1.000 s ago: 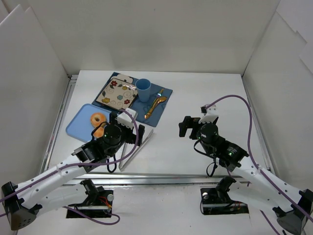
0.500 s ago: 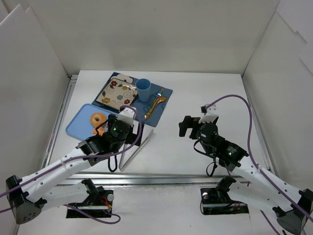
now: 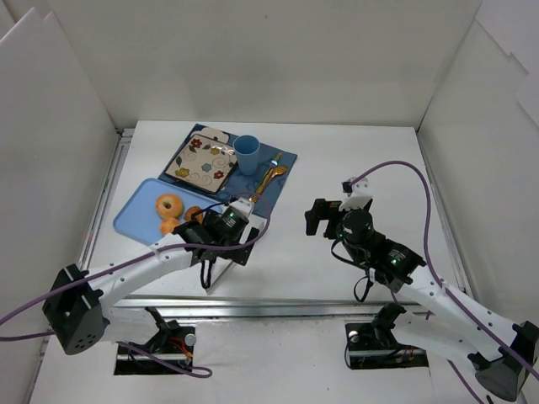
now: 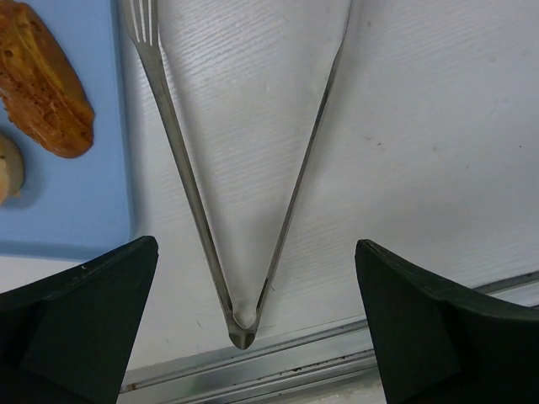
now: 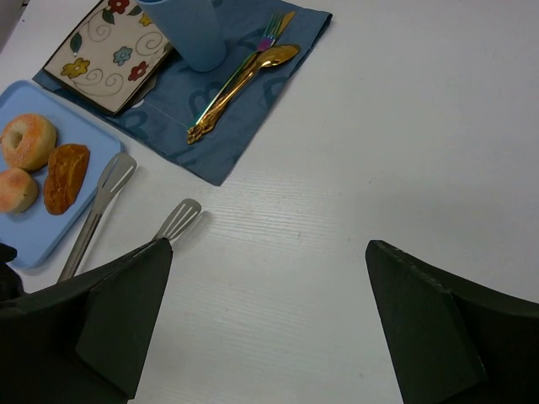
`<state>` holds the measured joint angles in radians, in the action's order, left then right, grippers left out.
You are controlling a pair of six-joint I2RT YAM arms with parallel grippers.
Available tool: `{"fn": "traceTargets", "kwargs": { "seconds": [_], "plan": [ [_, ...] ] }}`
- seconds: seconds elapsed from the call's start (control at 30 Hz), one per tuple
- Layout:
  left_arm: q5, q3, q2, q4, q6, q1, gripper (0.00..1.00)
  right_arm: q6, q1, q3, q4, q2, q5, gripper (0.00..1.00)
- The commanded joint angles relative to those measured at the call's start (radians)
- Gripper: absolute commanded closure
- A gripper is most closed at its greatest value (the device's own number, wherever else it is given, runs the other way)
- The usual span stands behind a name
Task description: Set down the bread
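The bread [image 3: 194, 214] is an oblong golden-brown roll lying on the blue tray [image 3: 135, 212], at its right side. It also shows in the left wrist view [image 4: 44, 84] and in the right wrist view [image 5: 66, 177]. My left gripper [image 3: 226, 248] is open and empty, just right of the tray. It hovers over metal tongs [image 4: 242, 324], with its fingers [image 4: 80, 328] astride their hinge end. My right gripper [image 3: 324, 217] is open and empty above bare table, well right of the tray, and its fingers [image 5: 446, 332] are wide apart.
A ring donut [image 5: 29, 141] and a small round pastry [image 5: 15, 190] share the tray. Behind it a blue napkin [image 3: 282, 160] holds a floral plate [image 3: 200, 158], a blue cup [image 3: 247, 154] and gold cutlery [image 3: 271, 178]. White walls enclose the table.
My left gripper has swung right, from over the tray's right side to above the tongs, which uncovers the bread. The right arm has barely moved.
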<state>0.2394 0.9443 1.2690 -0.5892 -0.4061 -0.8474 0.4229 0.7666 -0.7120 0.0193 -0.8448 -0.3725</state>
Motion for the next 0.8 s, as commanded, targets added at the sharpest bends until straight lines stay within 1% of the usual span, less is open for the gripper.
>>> {"fn": "traceTargets", "kwargs": {
  "seconds": [0.0, 0.07, 0.1, 0.27, 0.4, 0.47, 0.5, 0.57, 0.77],
  "plan": [
    [-0.060, 0.037, 0.044, -0.008, 0.038, 0.034, 0.00, 0.008, 0.002, -0.049, -0.047, 0.006, 0.000, 0.02],
    [-0.074, 0.034, 0.058, 0.002, 0.050, 0.047, 0.00, 0.008, -0.001, -0.049, -0.047, 0.004, -0.006, 0.02],
    [-0.087, 0.030, 0.067, 0.008, 0.055, 0.074, 0.00, 0.008, 0.002, -0.049, -0.045, 0.004, -0.009, 0.02],
    [-0.149, 0.028, 0.110, 0.038, 0.078, 0.139, 0.00, 0.005, 0.002, -0.053, -0.045, -0.004, 0.003, 0.02],
    [-0.175, 0.033, 0.132, 0.048, 0.082, 0.159, 0.00, 0.004, 0.000, -0.053, -0.044, -0.004, -0.006, 0.02],
    [-0.205, 0.001, 0.122, 0.086, 0.081, 0.185, 0.00, 0.004, -0.001, -0.053, -0.044, -0.004, 0.001, 0.02],
    [-0.271, -0.012, 0.112, 0.103, 0.082, 0.195, 0.00, 0.004, 0.000, -0.053, -0.044, 0.000, 0.001, 0.02],
    [-0.305, -0.027, 0.110, 0.134, 0.090, 0.206, 0.00, 0.004, 0.002, -0.053, -0.044, 0.001, 0.000, 0.02],
    [-0.295, -0.006, 0.165, 0.108, 0.099, 0.206, 0.00, 0.004, -0.001, -0.053, -0.041, 0.010, 0.004, 0.02]
  ]
}}
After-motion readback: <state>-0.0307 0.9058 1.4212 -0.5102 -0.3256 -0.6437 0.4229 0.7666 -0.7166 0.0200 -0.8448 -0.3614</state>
